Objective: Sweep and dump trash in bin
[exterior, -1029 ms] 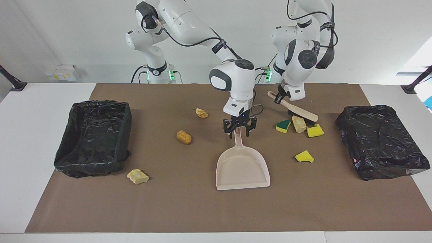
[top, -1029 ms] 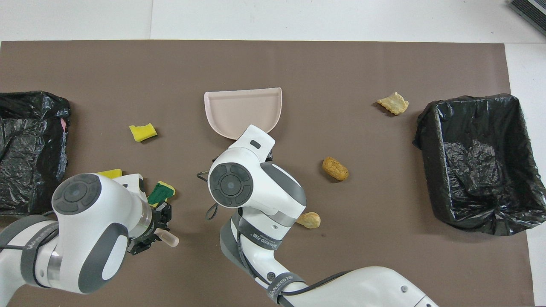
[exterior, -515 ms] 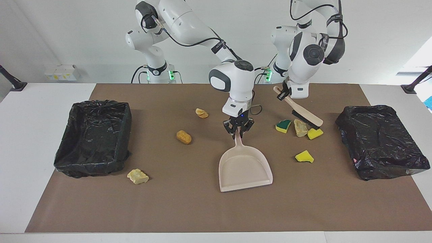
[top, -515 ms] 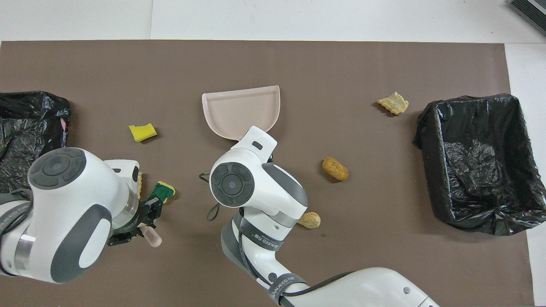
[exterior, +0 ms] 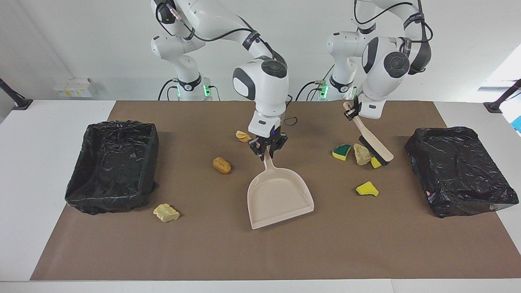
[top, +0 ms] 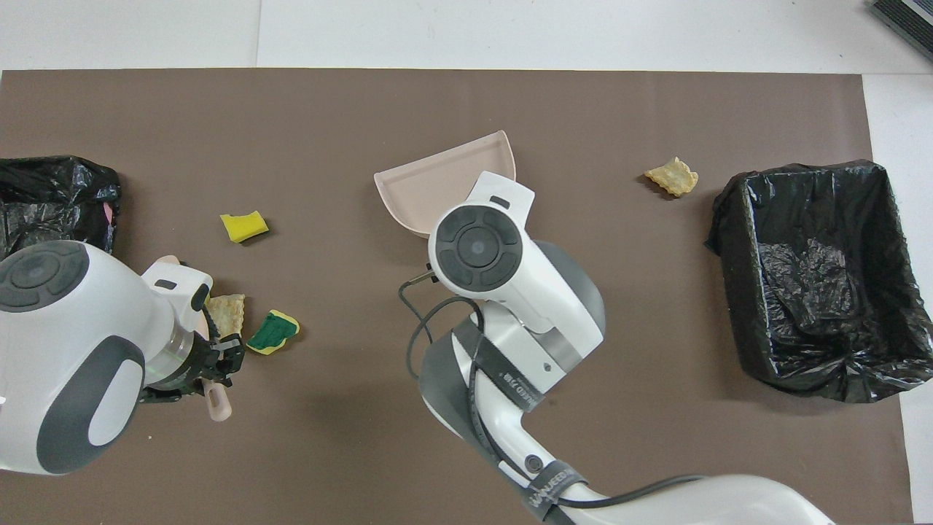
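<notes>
The right gripper (exterior: 267, 151) has closed on the dustpan (exterior: 279, 196) handle and swung the pan, its mouth now angled toward the left arm's end of the table. The left gripper (exterior: 353, 113), clamped on the brush (exterior: 372, 143), has tipped it steeper; the bristles hover over three clustered scraps (exterior: 360, 154). Sweeping can begin. Other scraps (exterior: 222, 165) lie scattered across the mat, between two black-lined bins (exterior: 112, 165). A strap on the right arm carries lettering, unreadable here.
</notes>
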Motion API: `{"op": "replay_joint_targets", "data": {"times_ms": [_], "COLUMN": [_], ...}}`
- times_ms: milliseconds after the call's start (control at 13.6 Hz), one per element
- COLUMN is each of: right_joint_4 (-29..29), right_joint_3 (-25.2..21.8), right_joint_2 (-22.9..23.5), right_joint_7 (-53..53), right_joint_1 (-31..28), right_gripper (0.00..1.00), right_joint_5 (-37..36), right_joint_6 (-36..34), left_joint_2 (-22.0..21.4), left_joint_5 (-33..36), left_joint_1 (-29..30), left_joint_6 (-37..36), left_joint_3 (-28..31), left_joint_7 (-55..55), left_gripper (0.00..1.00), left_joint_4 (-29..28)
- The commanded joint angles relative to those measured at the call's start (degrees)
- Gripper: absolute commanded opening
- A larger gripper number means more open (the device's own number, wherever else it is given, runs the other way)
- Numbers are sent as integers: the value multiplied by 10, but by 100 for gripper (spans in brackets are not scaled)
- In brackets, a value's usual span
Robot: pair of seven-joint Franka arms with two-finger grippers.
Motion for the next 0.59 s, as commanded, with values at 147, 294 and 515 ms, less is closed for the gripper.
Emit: {"op": "replay_joint_targets", "data": {"times_ms": [147, 294, 515], "right_joint_4": [-21, -21, -24], "right_joint_3": [6, 6, 5], "right_joint_2": [-30, -29, -24], "right_joint_7": [-231, -381, -590], "right_joint_1": [-49, -67, -90], "right_gripper": [0, 0, 0], "right_joint_5": [27, 27, 26], "right_joint_6": [-73, -75, -46], "left_joint_2": [-17, -23, -24], "left_joint_5": [56, 75, 86], "left_joint_1": [83, 91, 88], "left_joint_6": [21, 24, 33], "left_joint_3": [-4, -5, -5], "left_joint_7": [146, 154, 152], "left_gripper": [0, 0, 0], "left_joint_4": [-35, -56, -77]}}
